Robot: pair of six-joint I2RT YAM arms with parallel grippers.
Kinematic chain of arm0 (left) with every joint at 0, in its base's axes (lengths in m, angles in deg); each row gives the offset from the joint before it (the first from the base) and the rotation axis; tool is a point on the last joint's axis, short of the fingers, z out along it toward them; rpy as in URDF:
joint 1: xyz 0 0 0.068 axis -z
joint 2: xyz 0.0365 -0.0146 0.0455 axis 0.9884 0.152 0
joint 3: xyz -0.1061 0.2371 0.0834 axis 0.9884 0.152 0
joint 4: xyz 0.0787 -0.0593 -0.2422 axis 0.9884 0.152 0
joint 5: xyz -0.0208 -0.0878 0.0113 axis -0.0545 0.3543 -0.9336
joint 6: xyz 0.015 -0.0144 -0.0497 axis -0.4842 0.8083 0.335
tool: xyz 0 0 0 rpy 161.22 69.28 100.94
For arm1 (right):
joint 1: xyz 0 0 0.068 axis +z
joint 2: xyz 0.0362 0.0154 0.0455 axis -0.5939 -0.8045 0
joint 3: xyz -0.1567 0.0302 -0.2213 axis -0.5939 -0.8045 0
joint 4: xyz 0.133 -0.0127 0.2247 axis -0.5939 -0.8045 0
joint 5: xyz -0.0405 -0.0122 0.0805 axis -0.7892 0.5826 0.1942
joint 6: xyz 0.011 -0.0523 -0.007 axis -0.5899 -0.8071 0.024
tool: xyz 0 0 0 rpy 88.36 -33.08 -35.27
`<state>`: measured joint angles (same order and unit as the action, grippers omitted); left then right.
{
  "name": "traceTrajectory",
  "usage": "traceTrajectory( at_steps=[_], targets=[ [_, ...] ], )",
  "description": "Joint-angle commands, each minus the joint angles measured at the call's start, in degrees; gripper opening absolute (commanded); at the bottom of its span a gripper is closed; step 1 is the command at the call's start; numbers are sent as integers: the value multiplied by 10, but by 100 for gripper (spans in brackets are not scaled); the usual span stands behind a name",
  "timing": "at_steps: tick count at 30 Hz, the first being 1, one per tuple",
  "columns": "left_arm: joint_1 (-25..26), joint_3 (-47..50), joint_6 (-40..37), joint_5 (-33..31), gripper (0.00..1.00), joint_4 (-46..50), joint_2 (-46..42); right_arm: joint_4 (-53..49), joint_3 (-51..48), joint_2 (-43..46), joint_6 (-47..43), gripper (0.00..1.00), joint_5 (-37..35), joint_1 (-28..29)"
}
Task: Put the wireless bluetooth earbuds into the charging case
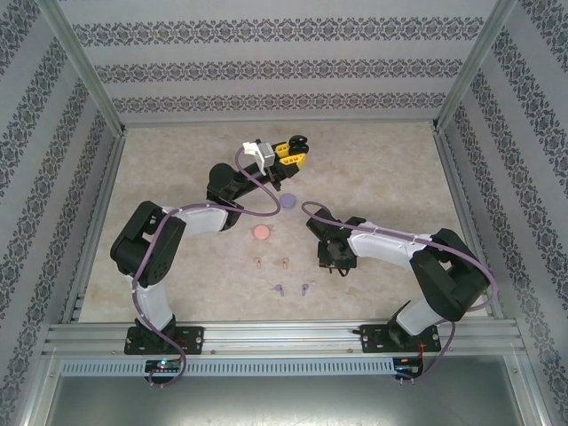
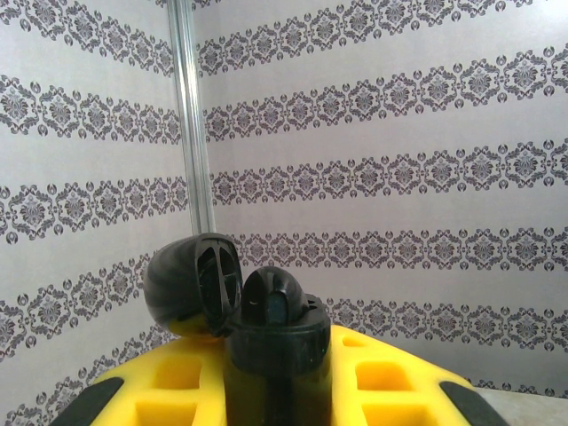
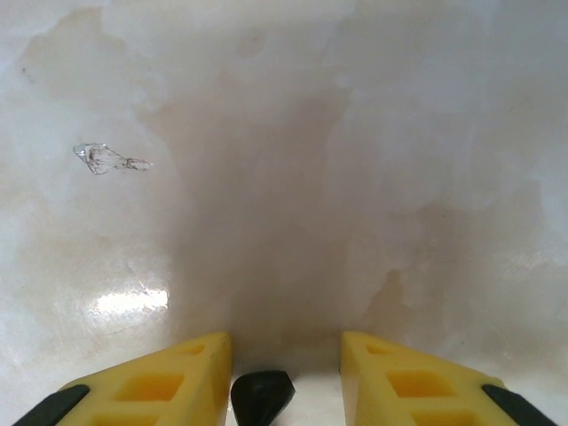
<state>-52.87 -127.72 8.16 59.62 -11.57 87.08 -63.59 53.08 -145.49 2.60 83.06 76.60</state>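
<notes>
My left gripper (image 1: 291, 151) is raised over the far middle of the table, shut on a black charging case (image 2: 275, 355). The case's lid (image 2: 188, 284) hangs open to the left, and a black rounded piece (image 2: 271, 297) stands up from its top. My right gripper (image 1: 335, 257) points down at the table right of centre. Its yellow fingers (image 3: 177, 382) stand apart, so the right gripper (image 3: 286, 342) is open. A black earbud (image 3: 262, 395) lies between them, close to the left finger. Two pinkish-tan earbuds (image 1: 257, 263) (image 1: 285, 263) and two light purple earbuds (image 1: 279, 289) (image 1: 305, 287) lie on the table.
A closed purple round case (image 1: 287, 201) and a pink round case (image 1: 263, 232) sit mid-table between the arms. Patterned walls and metal posts (image 1: 89, 75) close in the table. A small clear mark (image 3: 106, 160) shows on the surface ahead of the right gripper.
</notes>
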Motion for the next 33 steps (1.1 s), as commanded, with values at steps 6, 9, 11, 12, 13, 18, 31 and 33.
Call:
traceTrajectory(
  at_steps=[6, 9, 11, 12, 13, 18, 31, 33],
  targets=[
    [-8, 5, -8, 1, 0, -35, -11, -3, 2, -3, 21, 35, 11, 20],
    [-8, 4, -8, 0, 0, -34, -10, -4, 2, 0, 22, 35, 9, 24],
    [-8, 4, -6, 1, 0, -35, -10, -3, 2, -4, 21, 35, 7, 23],
    [-7, 4, -6, 1, 0, -35, -9, -3, 2, -7, 21, 35, 7, 23],
    [-8, 5, -6, 1, 0, -34, -10, -1, 2, -11, 21, 35, 7, 23],
    [-7, 7, -8, -1, 0, -34, -11, 5, 2, -26, 21, 31, 12, 23],
    [-8, 5, -6, -2, 0, -34, -9, 2, -5, -10, 21, 23, 15, 25],
    [-8, 4, -6, -2, 0, -34, -9, 2, -7, -7, 21, 21, 15, 25]
  ],
)
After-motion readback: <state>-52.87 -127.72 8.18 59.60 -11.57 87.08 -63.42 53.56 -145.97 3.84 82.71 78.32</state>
